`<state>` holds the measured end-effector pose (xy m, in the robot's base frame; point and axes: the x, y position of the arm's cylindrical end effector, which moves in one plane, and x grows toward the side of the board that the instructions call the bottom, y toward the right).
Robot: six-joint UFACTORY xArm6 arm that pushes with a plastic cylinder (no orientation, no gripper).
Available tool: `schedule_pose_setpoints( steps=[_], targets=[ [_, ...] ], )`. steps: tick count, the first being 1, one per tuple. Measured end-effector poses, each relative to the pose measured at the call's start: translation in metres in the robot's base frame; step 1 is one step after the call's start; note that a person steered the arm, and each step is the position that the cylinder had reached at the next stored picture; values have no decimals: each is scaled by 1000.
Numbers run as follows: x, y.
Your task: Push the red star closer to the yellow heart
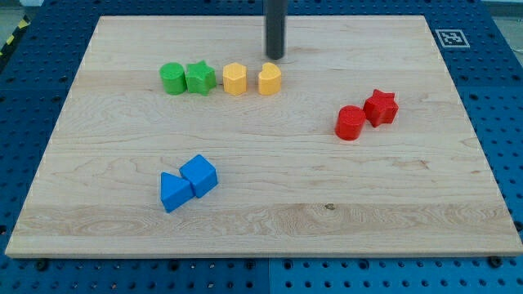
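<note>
1. While my tip point(276, 57) sits up near the view's top of the counter point(261, 220), it's just above the yellow heart point(270, 79), close to it, though I can't tell if they touch.
2. No fingers on this rig, just a straight dark rod, so it isn't clenched on or grasping anything.
3. Red star point(381, 107) is over on the view's right, roughly mid-height on the counter, well apart from the yellow heart and from my tip.
4. Touching the star at its lower left is a red cylinder point(350, 122), so those two make a little pair.
5. Along the upper part there's a row, left to right: green cylinder point(172, 78), green star point(199, 77) right against it, then a yellow hexagon point(234, 79) after a small gap, then the yellow heart just beside that.
6. Down toward the view's bottom left are two blue ones pressed together: a blue triangle point(173, 193) and a blue cube point(199, 175) up and to its right.
7. Counter is light wood sitting on a blue pegboard point(33, 73), with a black and white marker tag point(450, 37) at the top right corner.
</note>
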<state>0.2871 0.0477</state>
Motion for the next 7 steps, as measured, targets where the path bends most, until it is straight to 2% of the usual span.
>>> schedule_pose_setpoints(
  steps=[1, 3, 4, 5, 7],
  targets=[
    [14, 79],
    [101, 215],
    [148, 264],
    [187, 269],
    [171, 187]
  ],
)
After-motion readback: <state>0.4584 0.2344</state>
